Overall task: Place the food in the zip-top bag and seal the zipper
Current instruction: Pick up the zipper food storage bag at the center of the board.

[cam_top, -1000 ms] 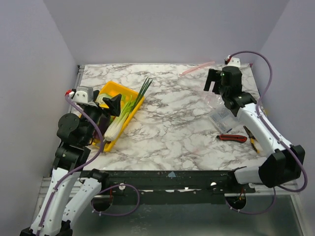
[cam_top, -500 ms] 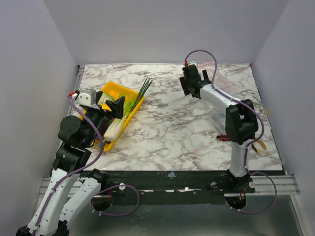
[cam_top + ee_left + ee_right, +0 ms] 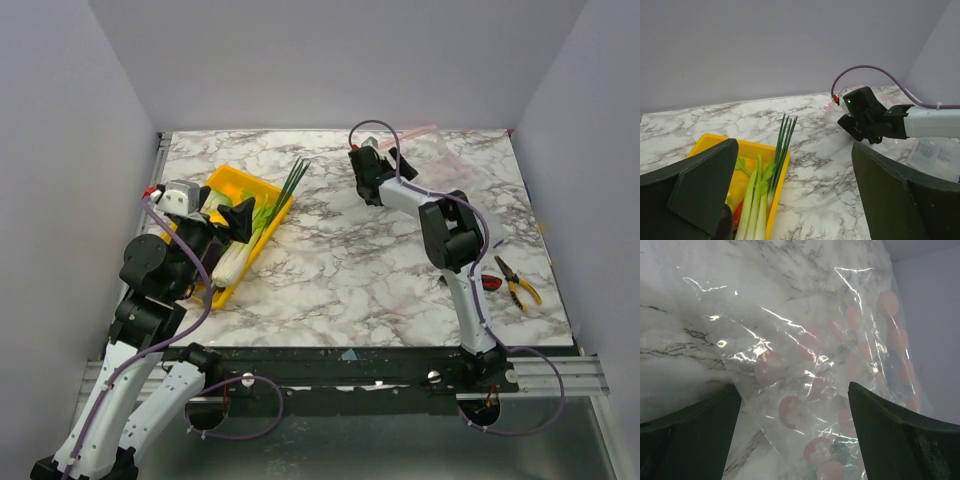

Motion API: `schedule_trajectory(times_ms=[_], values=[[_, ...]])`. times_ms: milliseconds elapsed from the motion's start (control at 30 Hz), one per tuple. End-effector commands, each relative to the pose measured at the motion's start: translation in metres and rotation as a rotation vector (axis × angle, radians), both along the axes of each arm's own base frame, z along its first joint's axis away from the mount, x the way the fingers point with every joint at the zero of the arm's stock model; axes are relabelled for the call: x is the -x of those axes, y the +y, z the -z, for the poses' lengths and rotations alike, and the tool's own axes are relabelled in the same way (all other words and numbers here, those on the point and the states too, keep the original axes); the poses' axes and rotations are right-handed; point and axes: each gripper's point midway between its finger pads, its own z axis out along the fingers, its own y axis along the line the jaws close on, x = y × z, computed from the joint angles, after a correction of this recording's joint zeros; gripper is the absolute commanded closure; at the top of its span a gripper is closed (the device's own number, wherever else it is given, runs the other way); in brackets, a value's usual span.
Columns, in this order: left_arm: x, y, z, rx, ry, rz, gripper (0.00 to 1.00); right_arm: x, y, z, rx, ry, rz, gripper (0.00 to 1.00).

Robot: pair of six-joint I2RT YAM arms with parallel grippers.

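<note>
From above, shows the left hand [image 3: 238, 212] spread and empty high over the yellow tray [image 3: 232, 180], the food [image 3: 238, 258] heaped beneath it. Shows the right hand [image 3: 368, 180] far out over the desk [image 3: 340, 260], the zip-top bag [image 3: 445, 155] flat just to its right, zipper [image 3: 412, 131] beyond. From the left wrist, shows stalks [image 3: 757, 200] and a red piece [image 3: 738, 220] low between parted fingers [image 3: 705, 190], untouched. From the right wrist, shows that hand wide apart, pinching nothing, bag just ahead; looks barely begun, filling and sealing all left.

The left arm [image 3: 150, 268] sits folded close to its base, the left gripper [image 3: 236, 214] aimed toward one o'clock, jaws wide apart. The right arm [image 3: 455, 238] reaches out toward eleven o'clock, the right gripper [image 3: 372, 178] tipped down, jaws also spread
</note>
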Motion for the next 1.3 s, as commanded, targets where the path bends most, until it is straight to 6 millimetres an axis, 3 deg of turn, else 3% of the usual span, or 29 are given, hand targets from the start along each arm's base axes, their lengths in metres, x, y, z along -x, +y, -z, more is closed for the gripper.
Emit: schedule_trajectory(times_ms=[0, 233, 400, 500, 633, 700, 900, 1267], values=[[-0.003, 0.002, -0.001, -0.019, -0.020, -0.017, 0.01, -0.015, 0.001, 0.005, 0.068, -0.033, 0.017, 0.12], [-0.007, 0.002, 0.002, -0.026, -0.013, -0.026, 0.02, -0.023, 0.004, 0.019, 0.071, -0.038, 0.016, 0.34], [-0.011, 0.004, 0.007, -0.035, -0.001, -0.045, 0.02, -0.022, 0.006, 0.028, 0.063, -0.019, 0.004, 0.69], [-0.013, 0.002, 0.009, -0.036, 0.004, -0.040, 0.01, -0.018, 0.011, 0.022, 0.063, -0.028, 0.005, 0.88], [-0.016, -0.002, 0.013, -0.035, 0.024, -0.025, 0.01, -0.010, 0.035, 0.002, 0.031, -0.052, -0.046, 0.99], [-0.018, -0.005, 0.016, -0.037, 0.040, -0.018, 0.02, -0.002, 0.049, -0.009, 0.009, -0.060, -0.073, 0.99], [-0.024, -0.014, 0.024, -0.034, 0.086, 0.018, 0.02, 0.039, 0.090, -0.040, -0.220, -0.047, -0.160, 1.00], [-0.030, -0.034, 0.037, -0.005, 0.159, 0.100, 0.01, 0.172, 0.158, -0.066, -0.926, 0.143, -0.512, 0.99]])
